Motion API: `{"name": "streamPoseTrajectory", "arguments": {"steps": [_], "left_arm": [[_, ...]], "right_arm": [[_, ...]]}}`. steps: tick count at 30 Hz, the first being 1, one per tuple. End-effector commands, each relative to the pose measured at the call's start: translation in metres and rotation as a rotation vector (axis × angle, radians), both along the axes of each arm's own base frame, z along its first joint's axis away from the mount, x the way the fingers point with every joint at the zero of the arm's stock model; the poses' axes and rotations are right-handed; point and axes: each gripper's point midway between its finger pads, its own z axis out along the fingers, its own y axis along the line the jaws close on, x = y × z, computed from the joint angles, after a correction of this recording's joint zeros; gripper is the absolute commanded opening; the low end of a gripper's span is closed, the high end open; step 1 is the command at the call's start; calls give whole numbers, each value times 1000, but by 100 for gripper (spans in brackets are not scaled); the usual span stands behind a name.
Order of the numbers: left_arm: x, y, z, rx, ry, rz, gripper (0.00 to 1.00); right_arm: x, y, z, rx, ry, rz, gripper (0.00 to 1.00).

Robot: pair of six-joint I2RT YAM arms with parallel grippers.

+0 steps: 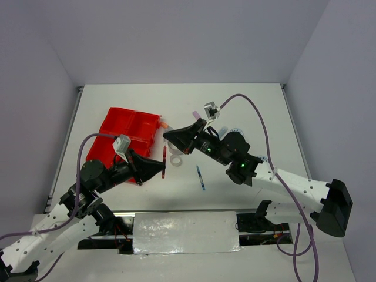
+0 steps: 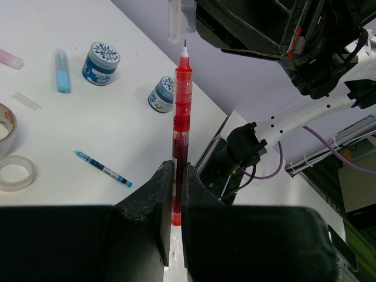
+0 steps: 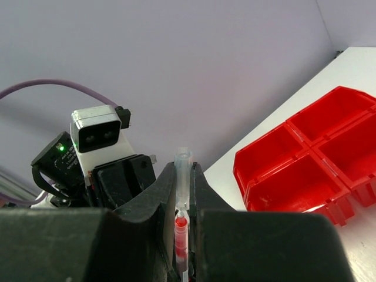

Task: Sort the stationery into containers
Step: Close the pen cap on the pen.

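My left gripper (image 2: pixel 175 170) is shut on a red pen (image 2: pixel 181 135), which points bare tip first toward the right arm. My right gripper (image 3: pixel 183 167) is shut on a clear pen cap (image 3: pixel 183 176), held in line with the pen tip and a small gap off it. From above, both grippers meet over the table just right of the red tray (image 1: pixel 126 138), the left gripper (image 1: pixel 163 167) below the right gripper (image 1: pixel 166 135). A blue pen (image 1: pixel 201 177) lies on the table. Two blue-white jars (image 2: pixel 101 63) (image 2: pixel 161 94), a light-blue stick (image 2: pixel 62 70) and a grey tape ring (image 2: pixel 14 173) lie loose.
The tray's compartments (image 3: pixel 305 176) that show hold nothing. A pink stick (image 1: pixel 195 114) lies behind the right arm. A second tape ring (image 2: pixel 6 126) sits at the left edge of the left wrist view, and a small clear cap (image 2: pixel 26 101) lies near it.
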Motion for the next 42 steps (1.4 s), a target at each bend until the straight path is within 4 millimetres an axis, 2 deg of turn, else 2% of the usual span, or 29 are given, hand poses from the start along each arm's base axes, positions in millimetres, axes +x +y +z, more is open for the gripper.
{"name": "streamPoseTrajectory", "arguments": {"steps": [1,13,19,35,42], "left_arm": [[-2,1,21,-58,-43,-4,0],[5,1,14,-46,-27,23,0],[6,6,18,-56,-40,53,0],[7,11,31,-93,-72,78,0],[7,18,50,-145,-123,108,0]], "right_arm": [[-3,-3,28,59,-60,-2,0],[-9,9,20,49,-51,62,0],[-9,10,16,50,-44,68,0],[-12,18,9,36,-41,98,0],[-18,23,3,8,-56,113,0]]}}
